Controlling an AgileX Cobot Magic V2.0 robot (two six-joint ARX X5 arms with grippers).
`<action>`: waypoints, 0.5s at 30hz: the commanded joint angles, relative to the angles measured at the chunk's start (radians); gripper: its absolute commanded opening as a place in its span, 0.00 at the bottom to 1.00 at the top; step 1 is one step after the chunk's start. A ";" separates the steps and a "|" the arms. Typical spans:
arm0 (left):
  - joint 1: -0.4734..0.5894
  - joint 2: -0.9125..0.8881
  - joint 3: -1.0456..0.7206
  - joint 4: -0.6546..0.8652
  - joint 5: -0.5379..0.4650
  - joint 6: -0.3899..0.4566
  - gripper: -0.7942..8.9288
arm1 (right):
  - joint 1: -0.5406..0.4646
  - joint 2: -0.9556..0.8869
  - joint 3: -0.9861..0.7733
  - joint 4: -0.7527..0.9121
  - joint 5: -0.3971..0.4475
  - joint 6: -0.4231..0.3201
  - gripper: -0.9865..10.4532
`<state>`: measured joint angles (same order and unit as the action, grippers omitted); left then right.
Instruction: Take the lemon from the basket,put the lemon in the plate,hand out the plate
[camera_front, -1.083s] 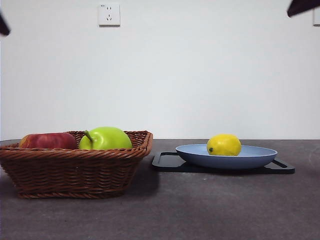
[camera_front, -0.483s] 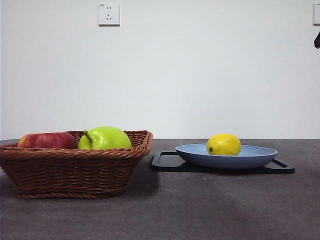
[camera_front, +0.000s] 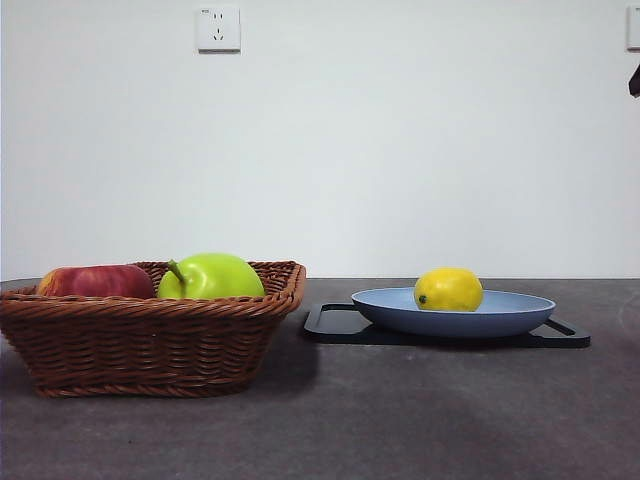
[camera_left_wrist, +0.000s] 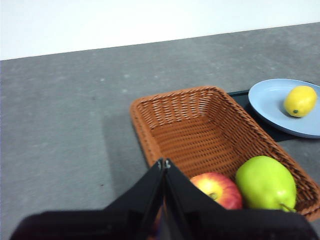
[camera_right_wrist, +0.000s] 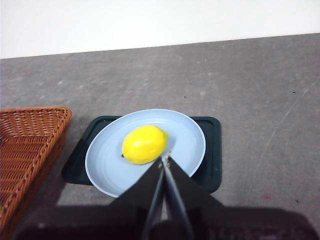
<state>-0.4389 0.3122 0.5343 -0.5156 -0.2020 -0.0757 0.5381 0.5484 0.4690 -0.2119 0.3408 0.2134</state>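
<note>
Front view: the lemon (camera_front: 448, 289) lies in the plate (camera_front: 520, 312), a little toward 9 o'clock of the plate's middle, with its dark stem spot turned to 9 o'clock. The plate rests on a flat black tray (camera_front: 335, 325) whose ends stick out at both sides. At 9 o'clock from the tray, just beside it but apart, stands the basket (camera_front: 150, 345) on the dark grey worktop (camera_front: 400, 420). A green apple (camera_front: 211, 277) with a stem and a red apple (camera_front: 96, 282) rise above the basket's braided rim, the red one at 9 o'clock from the green. A white wall socket (camera_front: 218, 28) sits high on the wall above the basket. A small dark tip shows at the 3 o'clock edge of this view; which arm it belongs to cannot be told.

From the left wrist view, the left gripper (camera_left_wrist: 164, 162) is held back short of the basket, pointing forward, its jaws closed together with nothing between them. The two apples lie side by side at one end of the basket, the rest of its woven floor bare.

From the right wrist view, the right gripper (camera_right_wrist: 165, 156) is held back short of the plate, pointing forward, jaws pressed together and holding nothing. The plate sits centred on the tray, the basket's corner close by.
</note>
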 joint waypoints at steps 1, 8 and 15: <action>0.053 -0.096 0.007 -0.019 0.000 0.020 0.09 | 0.006 0.001 0.008 0.009 0.006 0.014 0.09; 0.286 -0.261 -0.041 -0.004 -0.003 0.039 0.09 | 0.006 0.001 0.008 0.009 0.006 0.014 0.09; 0.426 -0.294 -0.205 0.112 -0.001 0.054 0.09 | 0.006 0.001 0.008 0.009 0.006 0.014 0.09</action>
<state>-0.0174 0.0238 0.3382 -0.4221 -0.2054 -0.0353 0.5381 0.5484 0.4690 -0.2123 0.3408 0.2138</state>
